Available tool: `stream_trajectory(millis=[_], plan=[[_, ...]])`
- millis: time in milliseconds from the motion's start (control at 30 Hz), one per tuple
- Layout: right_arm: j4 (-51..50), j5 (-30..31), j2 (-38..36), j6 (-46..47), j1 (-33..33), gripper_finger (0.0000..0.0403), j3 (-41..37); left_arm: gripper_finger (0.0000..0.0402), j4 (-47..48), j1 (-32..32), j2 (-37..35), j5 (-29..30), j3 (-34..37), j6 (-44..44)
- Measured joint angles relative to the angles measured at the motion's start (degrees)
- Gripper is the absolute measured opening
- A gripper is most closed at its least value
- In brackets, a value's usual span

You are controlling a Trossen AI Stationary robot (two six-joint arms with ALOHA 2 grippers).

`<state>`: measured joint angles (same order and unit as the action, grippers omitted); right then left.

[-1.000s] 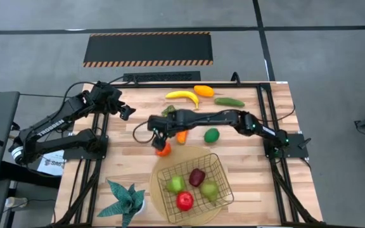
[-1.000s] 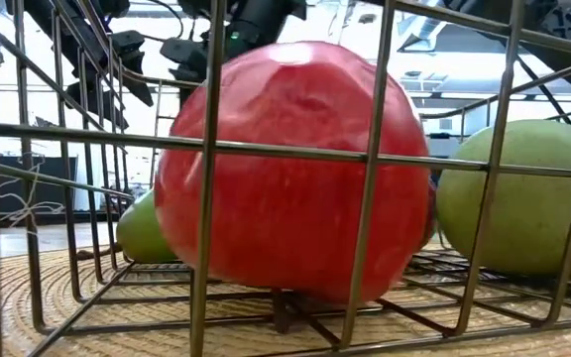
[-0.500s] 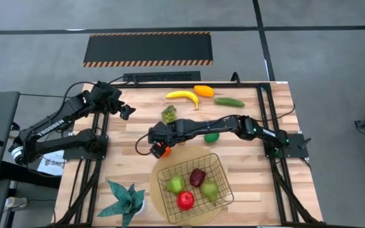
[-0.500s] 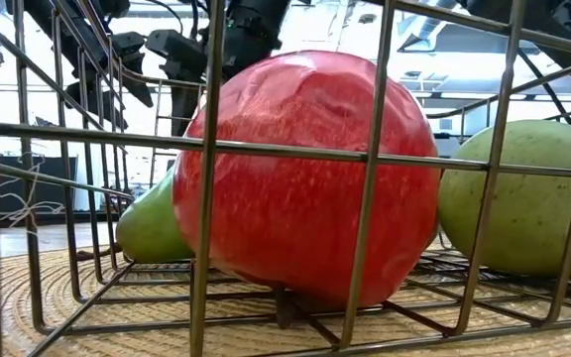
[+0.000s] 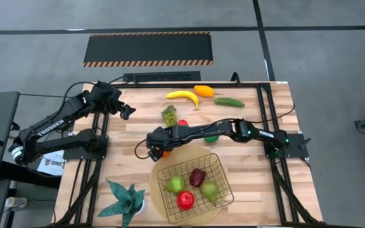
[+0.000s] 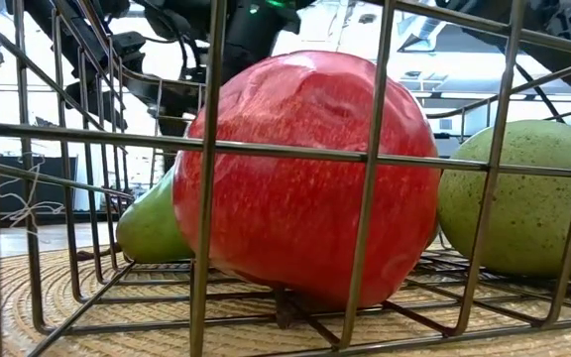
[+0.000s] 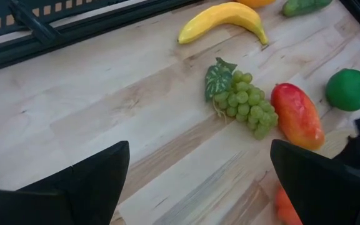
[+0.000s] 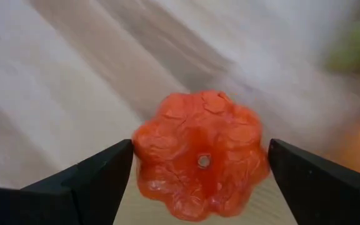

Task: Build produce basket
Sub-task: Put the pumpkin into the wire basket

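Observation:
My right gripper is open and low over the table, just beyond the basket's far left corner. In its wrist view its fingers stand on either side of the orange-red tomato, which rests on the wood. The wire basket sits on a round tan mat and holds a red apple, a dark red apple, a green apple and a pear. Grapes, mango, lime, banana and cucumber lie on the table. My left gripper waits open at the far left. My right gripper comes at the tomato from above, slanting, with one finger at each flank of the tomato's ribbed side. I cannot tell whether the fingers touch it. The tomato sits on the table.
A teal leafy plant stands at the near left corner. An orange fruit lies at the far edge by the banana. My right arm lies across the middle of the table, partly covering mango and lime. Bare wood shows to the tomato's left.
My right gripper has moved toward the near edge and down to the tomato, and its arm has swung clear of the grapes. In the low view the red apple in the basket has shifted slightly sideways.

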<state>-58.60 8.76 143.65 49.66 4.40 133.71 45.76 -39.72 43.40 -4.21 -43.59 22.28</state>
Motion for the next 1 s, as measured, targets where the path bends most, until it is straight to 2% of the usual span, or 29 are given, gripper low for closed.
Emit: stream_trajectory(millis=[300,667,1000], plan=[[-1.5,-1.4,0.0,-0.7,-0.8,0.0382,0.0,0.0374,0.0,0.0,0.0,0.7,0.0,-0.2],[-2.3,-1.9,-0.1,-3.7,-1.5,0.0271,0.0,0.0374,0.0,0.0,0.0,1.1,0.0,-0.2],[-2.5,-1.4,-4.4,-6.4,-2.4,0.0268,1.1,0.0374,-0.1,0.0,0.0,1.2,0.0,-0.2]])
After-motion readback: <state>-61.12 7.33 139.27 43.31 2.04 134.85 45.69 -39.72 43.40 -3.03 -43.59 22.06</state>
